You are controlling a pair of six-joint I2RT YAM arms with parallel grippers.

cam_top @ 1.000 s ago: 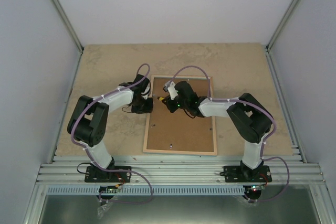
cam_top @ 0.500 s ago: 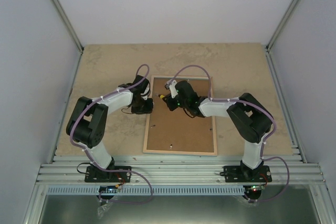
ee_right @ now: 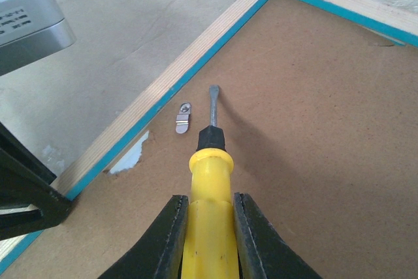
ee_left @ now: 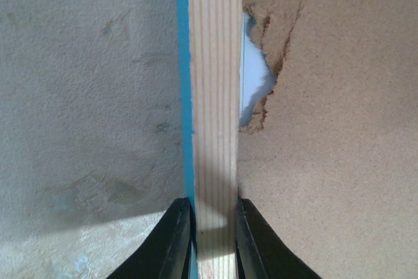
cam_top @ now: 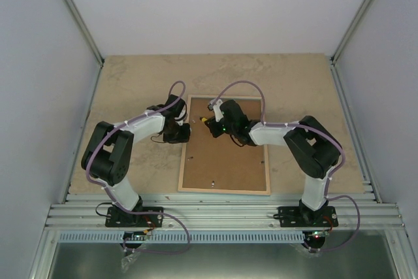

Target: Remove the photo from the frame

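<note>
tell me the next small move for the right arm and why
Probably ease the screwdriver tip sideways against the metal tab and swivel it off the backing board. The right gripper is shut on the screwdriver, its tip close beside the tab but apart, and the left gripper pinches the wooden edge of the frame, steadying it.

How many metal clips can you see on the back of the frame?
At least 3: one metal clip lies on the backing board near the frame edge, just beside the screwdriver tip. Others may be hidden or too small to see from above.
</note>
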